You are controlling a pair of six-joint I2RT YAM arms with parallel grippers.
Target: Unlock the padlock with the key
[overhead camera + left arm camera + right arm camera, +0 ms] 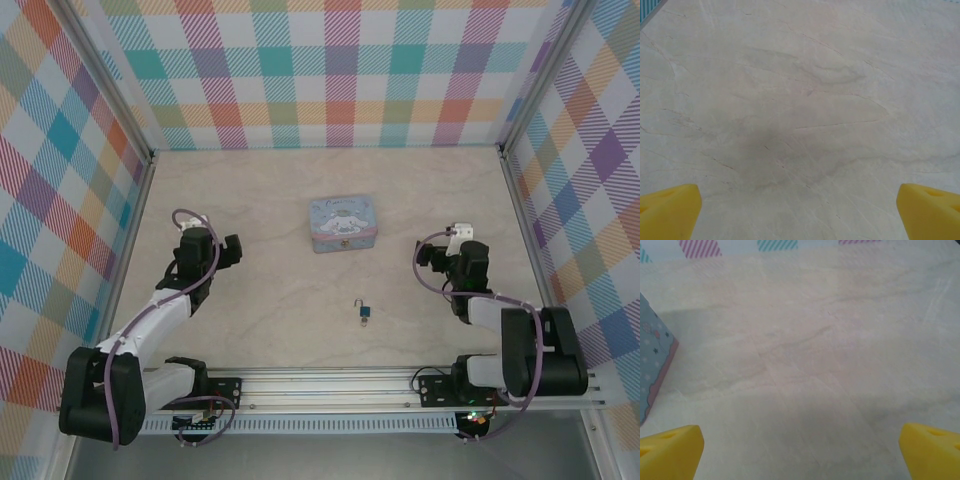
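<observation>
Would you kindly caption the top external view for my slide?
Small blue-bodied padlock with silvery shackle lies on the marble-look table, apart from the pale blue rectangular tin.

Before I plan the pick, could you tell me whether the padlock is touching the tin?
Apart. The top view shows a wide stretch of bare table between the padlock and the tin.

One padlock point(363, 314), one pale blue tin point(343, 222), two pincers: left pincer point(797, 202) and right pincer point(800, 442)

The table point(260, 320) looks like matt, smooth, veined marble; the padlock point(363, 314) has a silvery metal shackle.
</observation>
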